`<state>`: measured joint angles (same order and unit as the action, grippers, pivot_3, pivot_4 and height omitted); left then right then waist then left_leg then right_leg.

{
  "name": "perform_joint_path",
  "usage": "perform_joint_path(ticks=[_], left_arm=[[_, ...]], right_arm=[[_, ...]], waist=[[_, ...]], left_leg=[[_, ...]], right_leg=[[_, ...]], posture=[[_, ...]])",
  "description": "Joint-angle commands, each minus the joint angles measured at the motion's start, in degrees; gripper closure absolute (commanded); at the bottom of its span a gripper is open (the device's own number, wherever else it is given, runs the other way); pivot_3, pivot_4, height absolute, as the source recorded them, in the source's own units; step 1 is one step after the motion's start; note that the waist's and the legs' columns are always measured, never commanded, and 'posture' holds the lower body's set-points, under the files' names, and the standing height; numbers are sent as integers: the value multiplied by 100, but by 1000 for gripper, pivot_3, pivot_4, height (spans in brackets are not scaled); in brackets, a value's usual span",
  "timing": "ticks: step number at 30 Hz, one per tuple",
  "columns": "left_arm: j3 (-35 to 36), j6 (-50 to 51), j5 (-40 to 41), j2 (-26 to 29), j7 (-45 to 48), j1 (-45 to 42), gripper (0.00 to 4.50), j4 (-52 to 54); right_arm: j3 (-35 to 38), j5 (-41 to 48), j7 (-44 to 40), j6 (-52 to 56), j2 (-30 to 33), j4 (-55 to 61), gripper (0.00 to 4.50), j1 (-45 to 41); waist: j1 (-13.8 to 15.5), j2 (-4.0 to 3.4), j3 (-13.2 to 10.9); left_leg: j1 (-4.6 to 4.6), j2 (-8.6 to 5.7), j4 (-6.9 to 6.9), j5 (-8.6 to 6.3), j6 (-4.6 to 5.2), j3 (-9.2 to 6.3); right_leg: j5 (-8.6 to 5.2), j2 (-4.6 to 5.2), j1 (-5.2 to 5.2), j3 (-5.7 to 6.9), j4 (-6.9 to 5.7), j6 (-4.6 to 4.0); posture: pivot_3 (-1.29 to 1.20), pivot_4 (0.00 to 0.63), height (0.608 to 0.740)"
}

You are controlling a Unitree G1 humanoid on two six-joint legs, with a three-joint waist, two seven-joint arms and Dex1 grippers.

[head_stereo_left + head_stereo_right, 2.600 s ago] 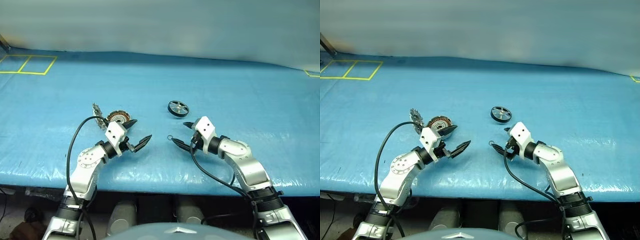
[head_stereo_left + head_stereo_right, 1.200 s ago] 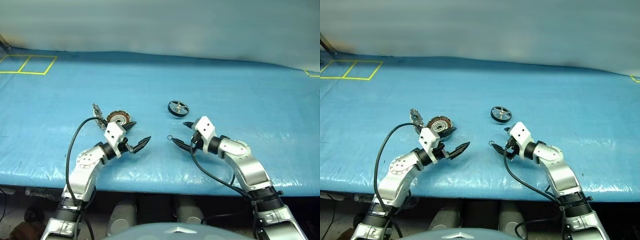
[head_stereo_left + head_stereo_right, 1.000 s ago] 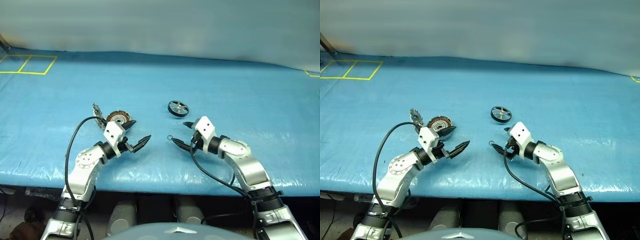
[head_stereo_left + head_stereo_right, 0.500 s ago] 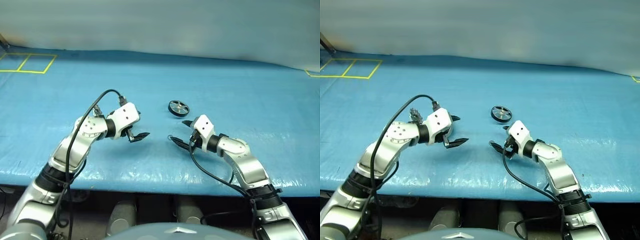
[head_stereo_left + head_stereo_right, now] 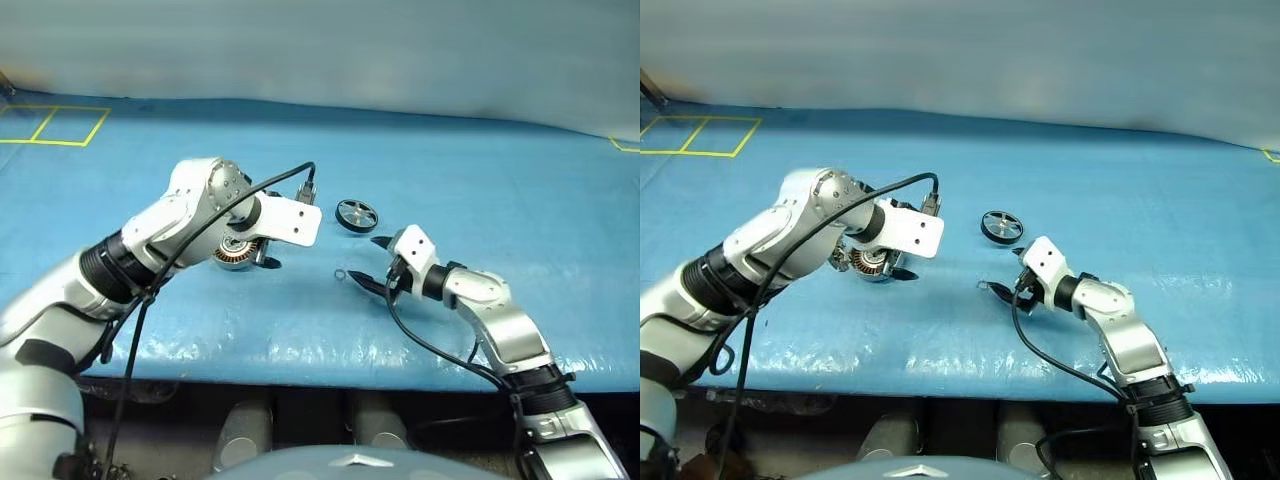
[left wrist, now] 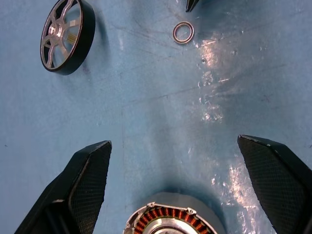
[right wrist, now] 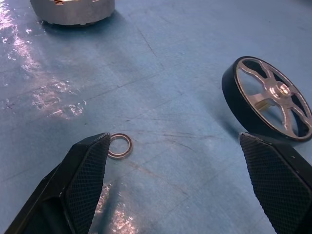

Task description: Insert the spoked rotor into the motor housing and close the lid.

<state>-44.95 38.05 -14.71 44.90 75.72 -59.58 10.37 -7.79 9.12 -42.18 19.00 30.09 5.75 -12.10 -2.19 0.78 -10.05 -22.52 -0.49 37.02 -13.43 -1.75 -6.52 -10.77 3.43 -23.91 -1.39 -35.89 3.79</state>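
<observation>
Two grippers stand over the blue tabletop [image 5: 480, 170], both with jaws spread wide and nothing held between them. Nearest, the right gripper [image 5: 372, 263] reaches in low from the right, pointing toward the left, and one of its fingertips [image 7: 90, 156] sits just beside a small metal ring [image 7: 120, 146] that lies flat on the blue surface. To the left of it, the left gripper [image 6: 180, 187] hangs raised above the tabletop and points steeply down, its white wrist block and a black cable [image 5: 230, 195] arching over it. Right below that gripper sits the motor housing [image 5: 234, 253], a shallow grey cup with copper-brown windings showing along its upper edge, partly hidden by the arm in the head views; part of the lid shows just left of the housing, below the arm. Farther back and between the two arms lies the spoked rotor [image 5: 357, 216], a black ring with shiny silver spokes and hub, tilted on the tabletop, well apart from the housing and touched by neither gripper. Yellow tape lines [image 5: 50, 128] mark squares at the far left corner.
</observation>
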Motion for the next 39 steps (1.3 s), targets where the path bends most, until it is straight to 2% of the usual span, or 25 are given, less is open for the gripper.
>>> perform_joint_path(ticks=[1, 6, 10, 16, 30, 39], left_arm=[[-137, -53, -494, -49, 219, -292, 0, -302], [-167, 112, -755, -28, 483, -60, 0, -224], [-182, 254, -946, 260, 857, 234, 0, 132], [-111, 346, -1331, 536, 1039, 440, 0, 96], [-19, 442, -1759, 449, 1017, 802, 0, -300], [35, 233, -1958, 110, 839, 677, 0, -1035]], right_arm=[[165, 58, -24, 39, 100, 254, 44, 0], [157, 81, 4, 110, 103, 355, 44, 30], [109, 57, 9, 162, 93, 376, 44, 16], [-33, 55, -115, 198, 89, 322, 44, -95], [-271, 12, -293, 244, 44, 258, 44, -298], [-232, 24, -208, 248, -25, 366, 44, -166]], waist=[[-4, 0, 0], [-18, 0, 0], [-28, 0, -1], [-21, 0, -2], [-17, 1, -2], [-8, 1, -2]], left_leg=[[0, 0, 1, 0, 0, 0], [-1, 0, 1, 0, 2, 0], [-2, 1, 1, -1, 3, 0], [-1, 0, 9, -1, 4, 0], [-1, 0, 11, -1, 4, -1], [-2, 0, 16, -1, 5, -2]], right_leg=[[0, 0, 0, 0, -1, 0], [1, 0, -1, -1, -2, 2], [1, 0, -2, -1, -3, 2], [0, 0, 2, -1, -6, 2], [7, -1, 2, -1, -7, 12], [17, -1, 3, -1, -9, 30]], posture=[[0, 150, 740], [0, 150, 740], [0, 150, 740], [0, 150, 740], [0, 150, 740], [0, 150, 740]])
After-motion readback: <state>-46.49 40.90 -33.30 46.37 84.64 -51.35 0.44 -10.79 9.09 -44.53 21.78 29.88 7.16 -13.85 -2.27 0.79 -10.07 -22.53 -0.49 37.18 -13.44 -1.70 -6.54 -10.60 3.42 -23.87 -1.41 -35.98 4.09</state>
